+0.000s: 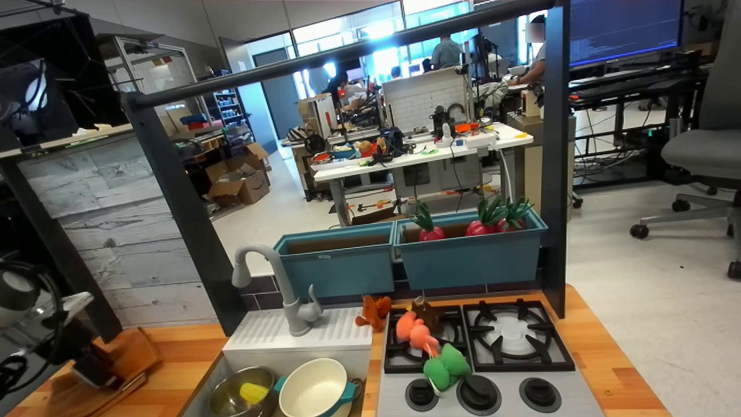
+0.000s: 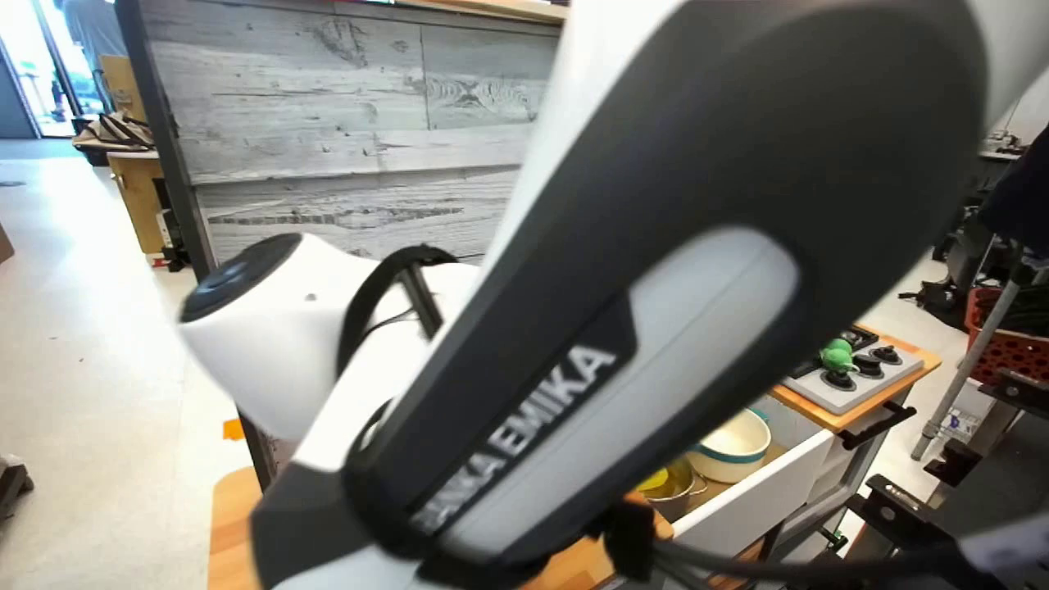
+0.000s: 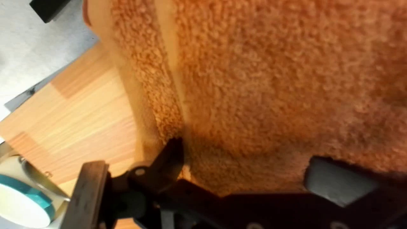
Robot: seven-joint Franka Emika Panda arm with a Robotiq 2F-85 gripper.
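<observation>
A wooden counter (image 1: 622, 365) runs from left to right, with a weathered plank panel (image 1: 116, 191) rising at its left side. The robot arm (image 2: 697, 188) reaches in at the left end and fills much of an exterior view. Along the far edge sit two blue-green troughs, a left planter (image 1: 341, 269) and a right planter (image 1: 472, 258). Nearer, a stove (image 1: 510, 382) takes the right part of the counter and a sink (image 1: 362, 359) the middle. The brown towel (image 3: 270, 79) lies on the left end, left of the sink. Right at it is the gripper (image 3: 248, 156), its jaws spread wide; one fingertip meets a folded edge of the cloth, the other stands over its fluffy face, and I cannot tell how firmly either touches. Inside the sink, a cream pot (image 1: 315, 388) with teal handles stands right of a metal bowl (image 1: 227, 388). A grey faucet (image 1: 283, 284) rises behind them. Smaller still, a pink plush (image 1: 415, 333) and a green plush (image 1: 440, 370) lie across the stove's left burner and front. Red radishes (image 1: 431, 234) poke up from the right planter, and a yellow piece (image 1: 253, 394) rests in the bowl.
</observation>
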